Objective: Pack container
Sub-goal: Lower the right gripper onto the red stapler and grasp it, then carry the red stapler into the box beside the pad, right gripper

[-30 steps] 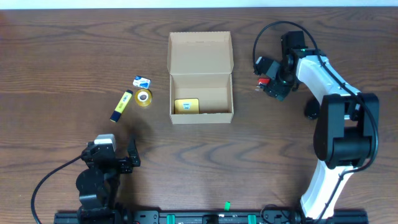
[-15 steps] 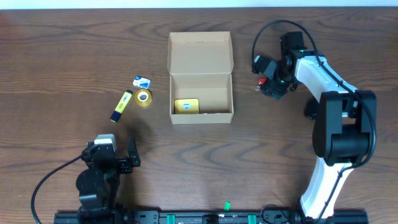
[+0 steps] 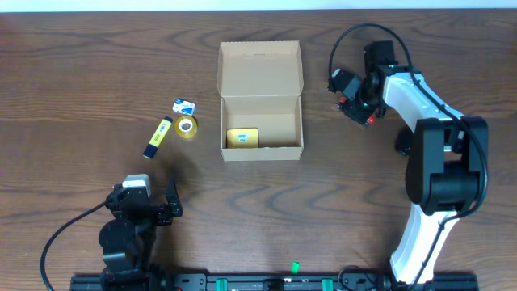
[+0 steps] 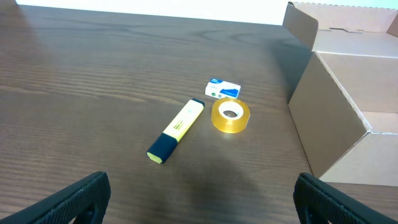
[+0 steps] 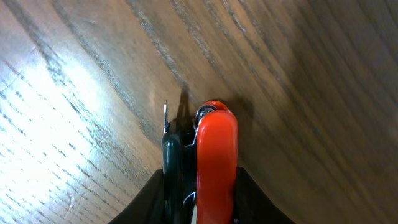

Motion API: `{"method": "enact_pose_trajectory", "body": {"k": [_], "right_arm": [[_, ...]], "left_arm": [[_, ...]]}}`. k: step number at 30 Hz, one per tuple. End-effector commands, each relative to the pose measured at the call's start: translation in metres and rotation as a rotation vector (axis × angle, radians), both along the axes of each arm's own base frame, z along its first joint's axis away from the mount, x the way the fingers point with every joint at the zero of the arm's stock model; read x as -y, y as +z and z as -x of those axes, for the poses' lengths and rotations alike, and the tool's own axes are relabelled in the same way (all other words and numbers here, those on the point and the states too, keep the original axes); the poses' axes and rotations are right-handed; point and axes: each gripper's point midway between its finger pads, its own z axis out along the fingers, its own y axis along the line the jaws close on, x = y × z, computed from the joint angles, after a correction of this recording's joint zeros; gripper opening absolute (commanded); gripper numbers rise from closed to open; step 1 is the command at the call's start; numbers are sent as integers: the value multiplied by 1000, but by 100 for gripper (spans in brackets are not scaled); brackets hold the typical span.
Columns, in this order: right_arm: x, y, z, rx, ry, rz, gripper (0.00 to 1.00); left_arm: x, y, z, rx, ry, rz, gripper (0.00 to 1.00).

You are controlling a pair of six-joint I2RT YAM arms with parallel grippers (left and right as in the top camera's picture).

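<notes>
Wood table (image 3: 81, 65) | container (image 3: 275, 121) well left of right fingers (image 5: 155, 199) | clamping red tool (image 5: 216, 149)

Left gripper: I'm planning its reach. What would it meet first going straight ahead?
Likely the highlighter, dark cap end nearest; the tape roll sits slightly right of that line. Depth is unclear.

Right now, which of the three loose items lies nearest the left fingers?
The yellow highlighter with the dark cap; the tape roll and small blue-white box lie farther off.
</notes>
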Motion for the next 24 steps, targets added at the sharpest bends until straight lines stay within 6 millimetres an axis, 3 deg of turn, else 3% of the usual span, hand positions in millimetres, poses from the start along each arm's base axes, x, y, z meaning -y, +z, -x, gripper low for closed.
{"method": "enact_pose_trajectory", "body": {"k": [1,6,12,16,20,24], "right_arm": [[-12,-7,5,-35,-60,-25,1],[-40,36,-10,23,-76,-54,1],[-90,134,-28,200,20,-96,1],[-117,185,-27,313,76,-132,1],[-148,215,-15,376,146,-163,1],[-199,210,9,347,317,-226,1]], "left_arm": [[0,-9,0,-17,1,6,95],[0,-9,0,-17,2,6,95],[0,-9,0,-17,1,6,95],[0,-9,0,-17,1,6,95],[0,-9,0,-17,1,6,95],[0,-9,0,-17,1,6,95]]}}
